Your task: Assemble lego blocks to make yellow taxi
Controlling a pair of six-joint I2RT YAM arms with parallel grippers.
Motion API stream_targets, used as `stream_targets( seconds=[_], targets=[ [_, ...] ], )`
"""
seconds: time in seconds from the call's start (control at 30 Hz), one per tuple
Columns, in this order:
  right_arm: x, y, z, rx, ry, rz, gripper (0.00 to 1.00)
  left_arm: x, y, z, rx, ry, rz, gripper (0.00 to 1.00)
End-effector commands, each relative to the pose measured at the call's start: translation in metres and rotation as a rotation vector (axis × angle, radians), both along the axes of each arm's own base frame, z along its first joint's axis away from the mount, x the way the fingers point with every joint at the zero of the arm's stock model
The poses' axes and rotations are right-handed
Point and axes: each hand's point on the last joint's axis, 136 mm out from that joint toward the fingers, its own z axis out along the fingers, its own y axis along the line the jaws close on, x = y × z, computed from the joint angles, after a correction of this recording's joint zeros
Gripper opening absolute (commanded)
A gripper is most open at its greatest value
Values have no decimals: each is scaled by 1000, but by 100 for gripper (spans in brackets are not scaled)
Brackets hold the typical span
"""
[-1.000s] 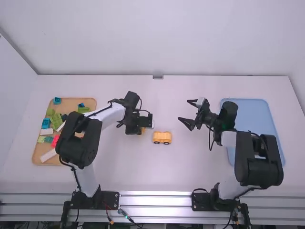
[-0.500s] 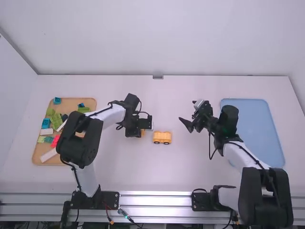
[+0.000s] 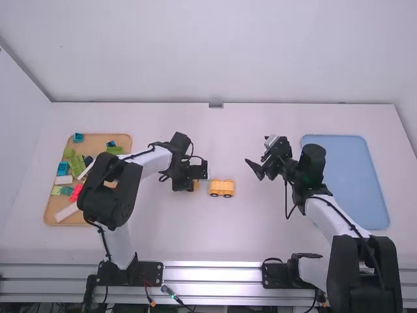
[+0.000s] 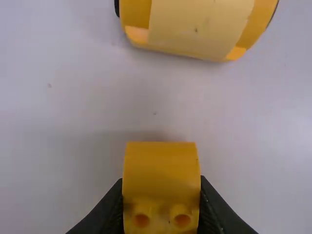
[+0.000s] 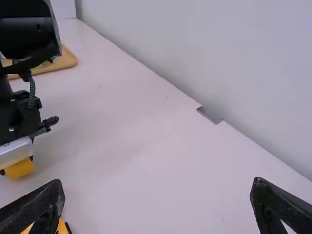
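both arms pair white links with black joints. the left arm point(image 3: 151, 159) has a bulky, round-edged black elbow block point(image 3: 105, 199), and the right arm point(image 3: 331, 215) has a matching black block point(image 3: 363, 277). a black cable point(image 3: 337, 207) runs along the right arm's white link. at the left arm's wrist there's a smooth black housing point(image 5: 24, 36), a ribbed black cable point(image 5: 32, 92) and a small pale screw point(image 5: 11, 129). the right arm's jaws are black, tapered and finely textured. black base plates point(image 3: 148, 273) carry small fasteners.

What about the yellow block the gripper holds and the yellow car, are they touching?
Apart: the left wrist view shows bare table between the yellow block and the yellow car.
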Motion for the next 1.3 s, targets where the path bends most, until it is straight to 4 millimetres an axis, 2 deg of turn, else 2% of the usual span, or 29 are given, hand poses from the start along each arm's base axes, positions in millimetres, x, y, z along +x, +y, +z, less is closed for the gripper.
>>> stream_targets(
  seconds=[0.0, 0.13, 0.4, 0.57, 0.6, 0.63, 0.7, 0.73, 0.77, 0.93, 1.0, 1.07, 1.1, 1.17, 1.27],
  targets=[
    [-2, 0, 0, 0, -2, -2, 99, -6, -6, -7, 37, 2, 20, 4],
    [-2, 0, 0, 0, -3, -1, 99, -7, -4, -18, 142, -68, -31, 2],
    [-2, -1, 0, 1, -1, -3, 99, -9, 1, -20, 136, -71, -100, 2],
    [-2, -1, 0, 0, -1, -3, 99, -19, 1, -19, 102, -39, -172, 4],
    [-2, -1, 0, 1, -1, -3, 99, -18, 2, -20, 107, -40, -163, 11],
    [-2, -1, 0, 1, -1, -3, 99, -18, 2, -20, 107, -40, -163, 12],
    [-2, -1, 0, 0, -2, -3, 99, -19, 1, -19, 103, -40, -168, 25],
    [-2, -1, 0, 0, -2, -3, 99, -19, -2, -19, 94, -42, -173, 69],
    [-2, -1, 0, 0, -2, -3, 99, -19, -3, -19, 91, -43, -173, 99],
    [-2, 1, 0, 0, -3, 3, 99, -19, -4, -13, 81, -50, -173, 99],
    [-2, 0, 0, 0, -3, 1, 99, -21, -8, -2, 49, -57, -179, 99],
    [-2, 0, 0, 2, -3, 2, 99, -21, -12, 20, -11, -87, -200, 99],
    [-2, 0, 0, 2, -3, 2, 99, -21, -12, 20, -11, -87, -200, 99],
    [-3, 1, 0, 2, -2, 6, 99, -22, -12, 39, -73, -115, -228, 99],
    [-3, 1, 0, 5, 0, 10, 99, -20, -11, 53, -157, -136, -240, 99]
  ],
)
